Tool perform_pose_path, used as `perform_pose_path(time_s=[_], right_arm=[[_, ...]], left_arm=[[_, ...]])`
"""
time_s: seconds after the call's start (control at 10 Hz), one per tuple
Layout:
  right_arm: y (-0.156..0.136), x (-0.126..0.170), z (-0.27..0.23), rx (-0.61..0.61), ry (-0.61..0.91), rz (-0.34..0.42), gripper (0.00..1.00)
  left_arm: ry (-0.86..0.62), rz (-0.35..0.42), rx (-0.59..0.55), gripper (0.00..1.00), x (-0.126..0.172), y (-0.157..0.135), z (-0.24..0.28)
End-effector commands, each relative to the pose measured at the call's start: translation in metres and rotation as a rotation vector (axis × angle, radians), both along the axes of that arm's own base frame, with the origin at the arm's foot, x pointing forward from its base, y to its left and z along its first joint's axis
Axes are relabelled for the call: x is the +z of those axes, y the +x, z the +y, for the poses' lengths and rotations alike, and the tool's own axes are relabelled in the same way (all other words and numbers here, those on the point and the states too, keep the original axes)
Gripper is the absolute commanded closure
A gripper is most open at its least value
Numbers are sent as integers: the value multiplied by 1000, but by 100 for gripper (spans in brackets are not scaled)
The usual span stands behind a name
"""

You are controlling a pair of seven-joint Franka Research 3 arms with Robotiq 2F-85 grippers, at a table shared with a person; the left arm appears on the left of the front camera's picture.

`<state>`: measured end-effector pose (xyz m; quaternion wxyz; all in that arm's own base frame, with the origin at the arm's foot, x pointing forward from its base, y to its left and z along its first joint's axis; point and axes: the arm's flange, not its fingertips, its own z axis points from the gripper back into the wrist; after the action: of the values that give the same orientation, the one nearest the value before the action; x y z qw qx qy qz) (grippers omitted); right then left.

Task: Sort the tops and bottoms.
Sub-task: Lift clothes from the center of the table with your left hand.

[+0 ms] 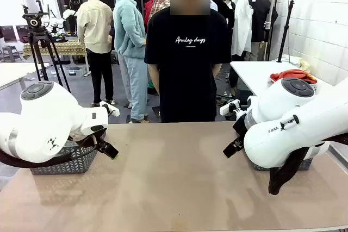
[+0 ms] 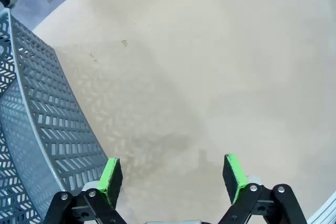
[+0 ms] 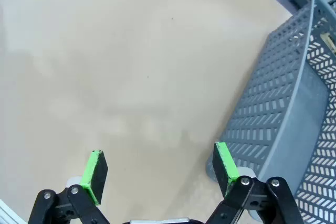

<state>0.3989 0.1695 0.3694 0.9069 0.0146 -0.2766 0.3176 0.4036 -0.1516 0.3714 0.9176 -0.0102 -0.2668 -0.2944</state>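
The tops and the bottoms are out of view; the tan table (image 1: pixel 174 177) lies bare between the arms. My left gripper (image 1: pixel 110 151) hovers low over the table's left side, open, with nothing between its green pads (image 2: pixel 110 179); in the left wrist view the left gripper (image 2: pixel 173 174) hangs over bare tabletop. On the right side my right gripper (image 1: pixel 230 148) is likewise open and holds nothing, and the right wrist view has the right gripper (image 3: pixel 160 169) above bare tabletop.
A grey mesh basket (image 1: pixel 65 164) (image 2: pixel 31 129) stands at the table's left edge beside the left gripper. Another grey basket (image 1: pixel 307 164) (image 3: pixel 283 119) stands at the right edge. A person in a black T-shirt (image 1: pixel 187 63) stands at the far side. A red-orange cloth (image 1: pixel 293 74) lies on a white table behind.
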Motion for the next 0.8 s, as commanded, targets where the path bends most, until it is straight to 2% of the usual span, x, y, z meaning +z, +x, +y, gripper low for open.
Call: perform_pose_path(time_s=[0.0, 0.7], right_arm=[[0, 0, 0, 0, 0, 0, 0], [0, 0, 0, 0, 0, 0, 0]], left_arm=[[0, 0, 0, 0, 0, 0, 0], [0, 0, 0, 0, 0, 0, 0]])
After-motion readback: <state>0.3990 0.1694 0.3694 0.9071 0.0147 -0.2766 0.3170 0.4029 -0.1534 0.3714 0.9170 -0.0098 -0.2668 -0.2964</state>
